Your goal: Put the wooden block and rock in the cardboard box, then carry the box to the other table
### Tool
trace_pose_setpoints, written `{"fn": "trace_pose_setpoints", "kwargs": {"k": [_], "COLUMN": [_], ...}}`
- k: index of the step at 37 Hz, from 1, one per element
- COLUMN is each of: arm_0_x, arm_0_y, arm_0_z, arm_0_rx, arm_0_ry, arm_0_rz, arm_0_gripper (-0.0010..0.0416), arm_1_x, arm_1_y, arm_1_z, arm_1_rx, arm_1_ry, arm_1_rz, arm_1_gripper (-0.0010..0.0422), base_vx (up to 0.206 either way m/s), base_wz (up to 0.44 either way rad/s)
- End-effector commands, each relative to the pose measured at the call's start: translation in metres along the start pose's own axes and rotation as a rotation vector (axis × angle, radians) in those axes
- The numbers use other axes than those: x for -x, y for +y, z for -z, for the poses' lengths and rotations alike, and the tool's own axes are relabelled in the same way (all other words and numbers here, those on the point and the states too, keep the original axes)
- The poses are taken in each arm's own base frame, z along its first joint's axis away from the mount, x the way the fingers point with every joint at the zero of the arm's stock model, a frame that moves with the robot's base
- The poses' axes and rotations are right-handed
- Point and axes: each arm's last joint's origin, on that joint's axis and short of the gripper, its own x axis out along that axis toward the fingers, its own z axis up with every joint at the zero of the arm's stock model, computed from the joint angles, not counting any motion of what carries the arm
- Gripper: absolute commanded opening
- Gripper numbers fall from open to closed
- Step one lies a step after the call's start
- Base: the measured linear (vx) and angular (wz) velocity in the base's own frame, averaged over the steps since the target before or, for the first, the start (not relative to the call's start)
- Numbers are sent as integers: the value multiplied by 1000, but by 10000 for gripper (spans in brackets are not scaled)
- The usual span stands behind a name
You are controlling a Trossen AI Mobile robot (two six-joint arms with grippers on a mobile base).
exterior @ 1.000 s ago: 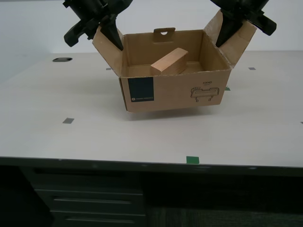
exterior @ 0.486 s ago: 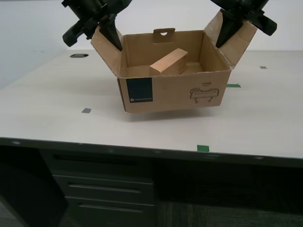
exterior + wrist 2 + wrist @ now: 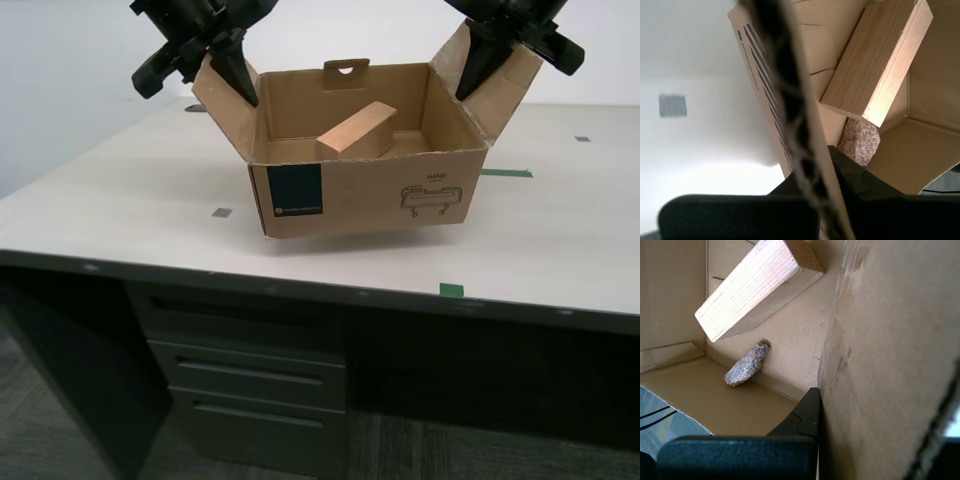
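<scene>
The cardboard box [image 3: 360, 200] hangs a little above the desk, held by its two side flaps. My second gripper [image 3: 225, 75] is shut on the flap at the exterior view's left, and its wrist view looks along that flap's edge [image 3: 790, 100]. On the flap at the exterior view's right, my first gripper [image 3: 480, 65] is shut too. The wooden block [image 3: 358, 132] leans tilted inside the box [image 3: 880, 365]. The rock [image 3: 746, 365] lies on the box floor by a wall, below the block [image 3: 755, 287]. The rock [image 3: 860, 142] also shows under the block [image 3: 880, 60]. The other table is out of view.
Under the box is a smooth off-white desk [image 3: 120, 200] with dark drawers [image 3: 250, 390] below its front edge. Green tape marks [image 3: 452, 290] and a small grey mark [image 3: 221, 212] lie on the desk. A pale wall stands behind.
The camera has moved: the desk and its marks have shifted in the exterior view and more of the drawers shows. The box, block and both grippers keep their place in the frame.
</scene>
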Motion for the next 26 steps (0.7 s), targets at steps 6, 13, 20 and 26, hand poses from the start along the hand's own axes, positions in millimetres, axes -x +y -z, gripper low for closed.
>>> {"fn": "trace_pose_setpoints", "kwargs": {"k": [6, 13, 20, 26], "arm_0_x": [0, 0, -2, -2], "arm_0_y": [0, 1, 5, 7], "arm_0_z": [0, 0, 0, 0], "arm_0_rx": [-4, -13, -28, -41], "arm_0_ry": [-4, 0, 3, 5], "arm_0_rz": [-3, -3, -7, -9], "arm_0_gripper": [-1, -1, -1, -1], "arm_1_x": [1, 1, 1, 1], "arm_1_y": [-1, -1, -1, -1], "arm_1_z": [0, 0, 1, 1], "arm_1_rx": [-6, -11, -42, -60], "arm_1_ry": [-3, -2, 5, 7], "arm_1_rz": [7, 6, 5, 6], "arm_1_gripper": [-1, -1, -1, -1], "base_vx": [-131, -134, -120, -98], "base_wz": [248, 305, 376, 411]}}
